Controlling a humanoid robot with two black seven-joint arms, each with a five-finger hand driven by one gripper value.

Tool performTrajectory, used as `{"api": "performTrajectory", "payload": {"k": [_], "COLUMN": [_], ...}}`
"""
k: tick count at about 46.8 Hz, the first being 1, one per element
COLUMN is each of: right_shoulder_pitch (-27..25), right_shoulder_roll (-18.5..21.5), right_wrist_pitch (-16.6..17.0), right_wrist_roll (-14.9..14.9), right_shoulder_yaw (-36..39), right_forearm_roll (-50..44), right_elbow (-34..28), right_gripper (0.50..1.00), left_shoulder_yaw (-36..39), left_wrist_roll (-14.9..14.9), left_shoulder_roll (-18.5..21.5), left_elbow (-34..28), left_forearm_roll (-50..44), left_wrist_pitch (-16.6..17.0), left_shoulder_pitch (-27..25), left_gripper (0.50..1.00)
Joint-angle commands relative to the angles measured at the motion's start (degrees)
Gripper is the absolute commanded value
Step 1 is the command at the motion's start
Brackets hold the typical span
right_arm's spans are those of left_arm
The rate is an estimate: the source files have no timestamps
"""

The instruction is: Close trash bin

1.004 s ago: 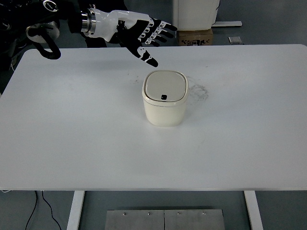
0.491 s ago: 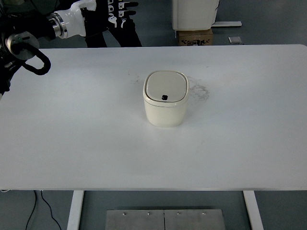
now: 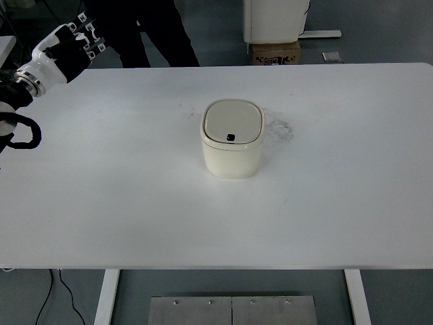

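where the table's far-left corner sits, the left hand (image 3: 64, 49) shows at the pic's upper left: glossy white shell on the back, black segmented fingers (image 3: 86, 37) w/ small white patches, spread loosely and holding nothing. it's above the corner, touching nothing, well apart from the bin. black arm behind it is cut off by the left edge, w/ a black cable loop (image 3: 20, 133) hanging just below. right hand isn't visible anywhere.

table (image 3: 101, 203) is a smooth matte white slab w/ rounded corners, on white legs; faint grey scuffs on the top just right of the bin and a few specks to its upper left.

trash bin (image 3: 232, 147) stands upright abt mid-table, a bit toward the far side. cream plastic, squarish w/ well-rounded corners, slightly glossy. lid (image 3: 233, 124) lies flat and flush in the rim, so bin is closed; small dark mark near the lid's front edge, too small to make out. contents hidden under lid.

past the far edge: dark trouser legs of a person (image 3: 159, 34), cut off by the top; further right a white cabinet-like unit (image 3: 276, 19), also cropped, w/ a brown cardboard box (image 3: 275, 53) below it. under the table near the bottom, metal plates (image 3: 232, 310) w/ small screws.
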Motion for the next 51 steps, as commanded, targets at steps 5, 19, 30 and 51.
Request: {"api": "performTrajectory", "payload": {"k": [5,19,30,51], "right_shoulder_pitch": [0.00,0.00,0.00,0.00], "right_shoulder_roll": [0.00,0.00,0.00,0.00], "right_wrist_pitch": [0.00,0.00,0.00,0.00], "right_wrist_roll": [0.00,0.00,0.00,0.00], "right_shoulder_yaw": [-0.04,0.05,0.05,0.05], "right_forearm_roll": [0.00,0.00,0.00,0.00], "right_elbow": [0.00,0.00,0.00,0.00], "right_gripper": [0.991,0.991,0.991,0.991], "left_shoulder_yaw": [-5.11,-10.38,-10.91,-10.83], "left_wrist_roll": [-4.36,-4.62,-4.62,-4.62], "left_shoulder_roll": [-0.33,-1.39,-2.44,-3.14], "left_elbow": [1.57,5.61,7.90,8.25], "left_forearm_roll": [-0.07,-4.38,-5.26,-5.43], "left_wrist_pitch": [-0.01,-0.10,-0.10,-0.01], "left_shoulder_pitch": [4.93,11.00,12.58,13.38], "left_gripper": [1.000,1.000,1.000,1.000]}}
